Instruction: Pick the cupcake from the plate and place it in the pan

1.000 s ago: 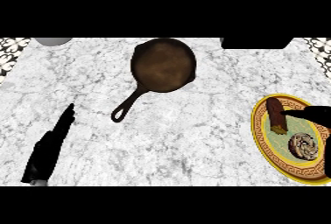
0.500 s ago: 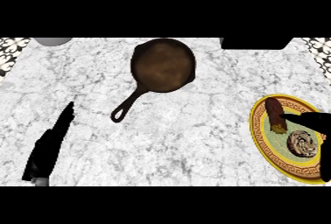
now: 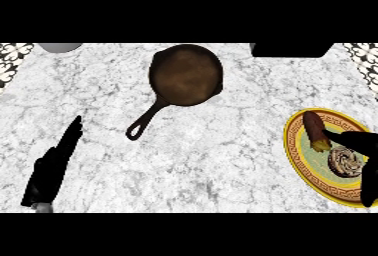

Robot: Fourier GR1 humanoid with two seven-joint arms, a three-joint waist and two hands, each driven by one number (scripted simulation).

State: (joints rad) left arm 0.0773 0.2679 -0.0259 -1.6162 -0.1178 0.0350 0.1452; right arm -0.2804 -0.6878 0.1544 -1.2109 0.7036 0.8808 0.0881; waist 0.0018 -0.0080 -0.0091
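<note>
Now, operator, you are looking steeply down on a white marble counter (image 3: 221, 165). A dark cast-iron pan (image 3: 185, 74) sits near the counter's far edge, about midway along it, with its handle slanting toward the near left; nothing lies in it. At the counter's right edge sits a round plate (image 3: 299, 150), yellow-rimmed with a pale green centre. On that plate the cupcake (image 3: 344, 161), seen from above as a swirled brown and cream disc, rests toward the plate's right side, and a reddish-brown, elongated food item (image 3: 315, 129) with a yellow end lies on the plate's far-left part. Your right hand (image 3: 368, 170) comes in from the right edge over the plate, its dark fingers curved around the cupcake's far and right sides, framing it; you cannot tell whether they touch it. Compared with a second ago, this hand has closed in around the cupcake, which has stayed where it was on the plate. Your left hand (image 3: 55, 162) lies near the counter's near-left corner, fingers straight and together, pointing away from you, unchanged from before.
</note>
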